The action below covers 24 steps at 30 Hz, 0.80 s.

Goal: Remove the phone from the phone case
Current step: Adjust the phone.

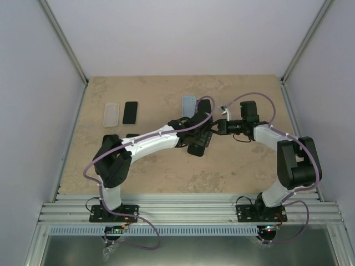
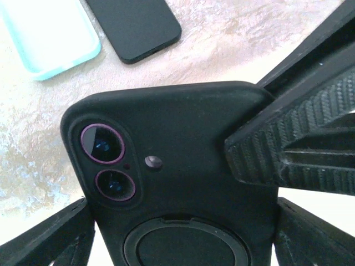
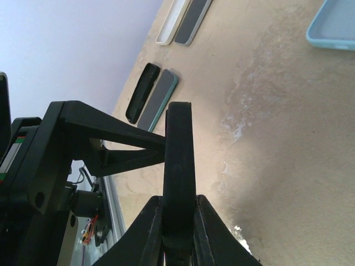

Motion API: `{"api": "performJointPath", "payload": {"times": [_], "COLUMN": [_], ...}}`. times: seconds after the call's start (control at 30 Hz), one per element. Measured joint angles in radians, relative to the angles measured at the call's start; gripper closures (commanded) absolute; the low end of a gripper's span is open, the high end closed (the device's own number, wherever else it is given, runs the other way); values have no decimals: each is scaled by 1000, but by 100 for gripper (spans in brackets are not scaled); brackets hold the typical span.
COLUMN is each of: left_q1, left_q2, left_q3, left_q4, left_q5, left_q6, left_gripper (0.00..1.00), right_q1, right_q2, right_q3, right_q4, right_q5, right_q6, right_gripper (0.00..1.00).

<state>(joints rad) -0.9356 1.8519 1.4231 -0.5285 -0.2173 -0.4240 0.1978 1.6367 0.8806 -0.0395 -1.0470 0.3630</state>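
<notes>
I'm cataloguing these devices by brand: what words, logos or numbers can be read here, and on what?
No text is readable anywhere.
The black phone case shows only two lenses and a ring, no logo.
The light blue case and the black slab beside it are plain.

— How much of the case [image 2: 183, 166] shows?
— From the left wrist, only its upper half; the picture's bottom edge cuts its ring [image 2: 177, 246]. From above it is mostly hidden.
— And behind it?
— The teal case [image 2: 50, 33] and a black slab [image 2: 136, 25], phone or case unclear, both run off the top.
</notes>
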Motion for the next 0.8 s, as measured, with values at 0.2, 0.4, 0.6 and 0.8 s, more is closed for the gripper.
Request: {"api": "performJointPath", "payload": {"times": [0.2,0.4,0.6,0.8], "left_q1": [6,12,13,-54], "left_q2": [-62,-134,-156,-196], "left_q3": [8,46,102,105], "left_q4": [-13,-35,-43,-71], "left_q5": [0,-32,-55,-127], "left_q6": [27,145,343,564], "left_gripper": [1,1,1,0], "right_q1": [-36,-106,-140,-150], "right_q2": [-21,-63,-77,-87], "right_q3": [22,45,86,132], "right_q4": [-7,2,23,1], "right_q5": [19,84,142,174], "right_q6": [26,154,334,498], "right_gripper": [100,99,99,100]}}
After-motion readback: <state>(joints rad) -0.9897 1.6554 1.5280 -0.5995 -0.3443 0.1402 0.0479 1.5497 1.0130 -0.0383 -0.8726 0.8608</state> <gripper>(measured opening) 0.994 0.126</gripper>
